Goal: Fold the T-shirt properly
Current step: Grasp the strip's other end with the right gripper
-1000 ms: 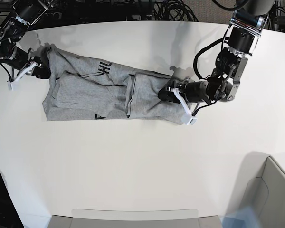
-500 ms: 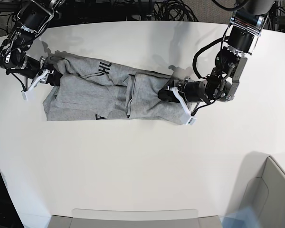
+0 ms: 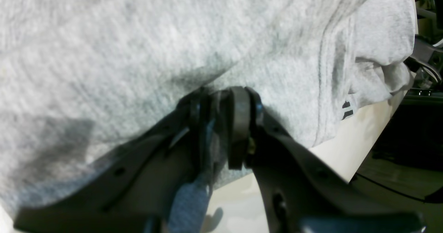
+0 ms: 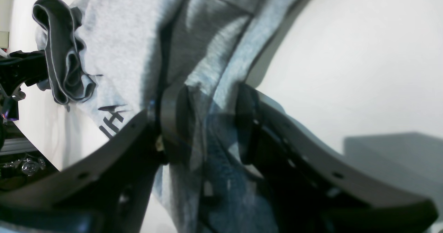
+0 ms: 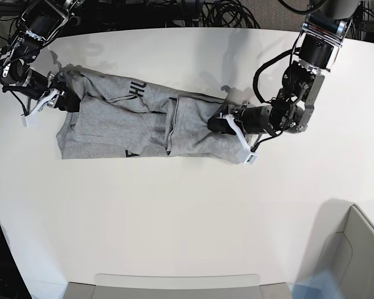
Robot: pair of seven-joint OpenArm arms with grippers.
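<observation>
The heather-grey T-shirt [image 5: 124,121] lies in a long, lengthwise-folded band across the white table [image 5: 174,212], with black lettering [image 5: 137,89] showing near its far edge. My left gripper [image 5: 219,123] is shut on the shirt's right end. In the left wrist view its jaws [image 3: 218,122] pinch grey cloth [image 3: 138,35]. My right gripper [image 5: 65,98] is at the shirt's left end. In the right wrist view a bunch of cloth [image 4: 121,35] fills the gap between its jaws [image 4: 207,122], with lettering [image 4: 110,120] beside them.
A grey bin [image 5: 355,249] stands at the front right corner. A shallow grey tray [image 5: 174,283] lies along the front edge. Black cables [image 5: 230,12] hang behind the table's far edge.
My right gripper has shifted right along the shirt's left end, then slightly back up-left, and the cloth there has bunched. The left arm and the shirt's right end have stayed put.
</observation>
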